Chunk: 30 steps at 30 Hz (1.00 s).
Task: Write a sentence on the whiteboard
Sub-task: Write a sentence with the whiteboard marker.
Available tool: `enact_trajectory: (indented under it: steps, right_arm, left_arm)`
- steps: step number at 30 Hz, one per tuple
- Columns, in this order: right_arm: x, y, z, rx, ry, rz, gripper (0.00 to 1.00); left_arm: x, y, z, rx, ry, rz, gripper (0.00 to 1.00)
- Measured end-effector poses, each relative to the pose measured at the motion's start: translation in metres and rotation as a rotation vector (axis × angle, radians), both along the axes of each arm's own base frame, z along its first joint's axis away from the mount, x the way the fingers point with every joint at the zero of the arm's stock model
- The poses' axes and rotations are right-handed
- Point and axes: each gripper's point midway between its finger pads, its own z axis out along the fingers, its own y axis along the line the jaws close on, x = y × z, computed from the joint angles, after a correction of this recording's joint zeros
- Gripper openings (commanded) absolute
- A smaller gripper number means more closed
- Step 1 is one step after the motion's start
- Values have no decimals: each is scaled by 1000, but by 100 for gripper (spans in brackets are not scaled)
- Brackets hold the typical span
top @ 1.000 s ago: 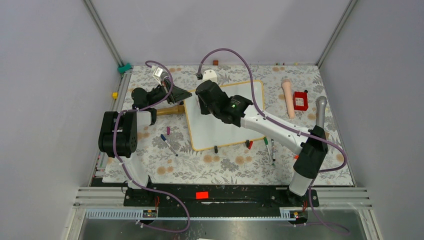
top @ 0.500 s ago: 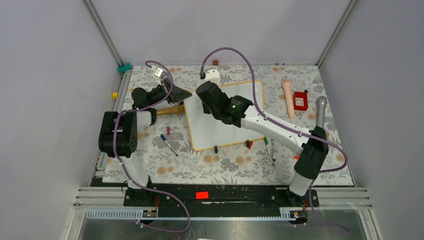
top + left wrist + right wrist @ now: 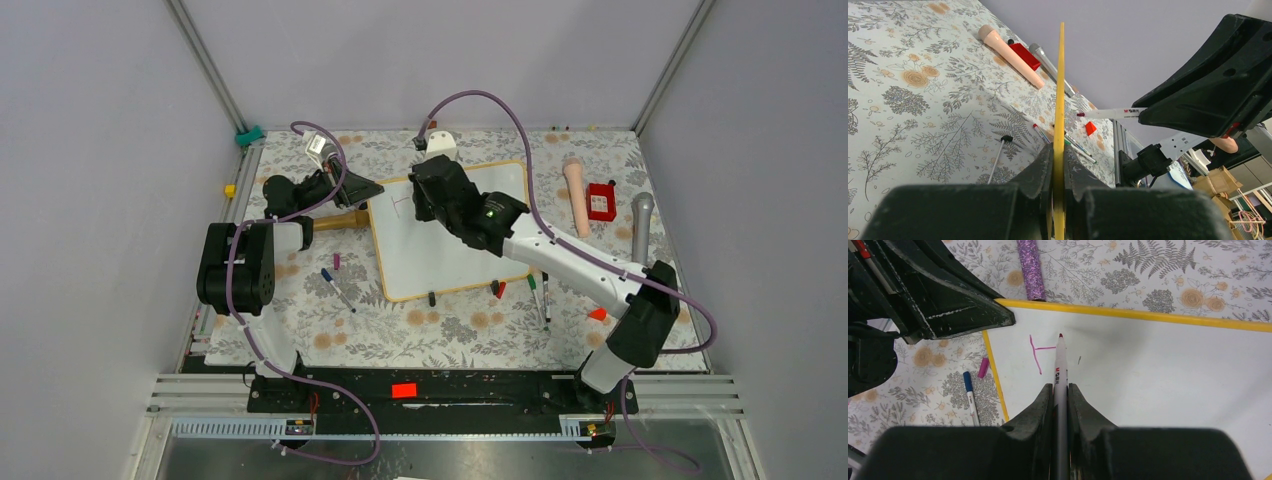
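The whiteboard (image 3: 440,265) lies tilted on the flowered table, and its yellow rim (image 3: 1060,90) shows edge-on in the left wrist view. My left gripper (image 3: 366,193) is shut on the rim at the board's left edge (image 3: 1059,162). My right gripper (image 3: 422,203) is shut on a white marker (image 3: 1060,372), seen from the side in the left wrist view (image 3: 1110,113). The marker's red tip hovers near the board's upper left corner. Of the sentence, a pink vertical stroke with a short crossbar (image 3: 1037,352) shows just left of the tip (image 3: 401,206). I cannot tell whether the tip touches the board (image 3: 1158,375).
A blue marker (image 3: 337,288) and a pink cap (image 3: 336,262) lie left of the board. Green and red markers (image 3: 537,295) lie off its near right corner. A peach cylinder (image 3: 575,195), a red box (image 3: 601,201) and a grey tool (image 3: 641,222) sit at the right. A purple glitter tube (image 3: 1030,267) lies behind the board.
My right arm has swung right and a little back with the marker, uncovering the pink stroke and crossbar. The left gripper and the board have not moved.
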Motion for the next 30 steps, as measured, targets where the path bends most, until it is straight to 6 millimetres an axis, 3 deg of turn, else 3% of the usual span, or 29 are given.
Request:
enact_trajectory:
  steps: [8, 30]
  right_arm:
    - [3, 11, 1, 5, 13, 23, 0]
    - [6, 5, -11, -36, 25, -4, 0]
  left_arm:
    - [0, 0, 0, 0, 0, 0, 0]
    - [0, 0, 0, 0, 0, 0, 0]
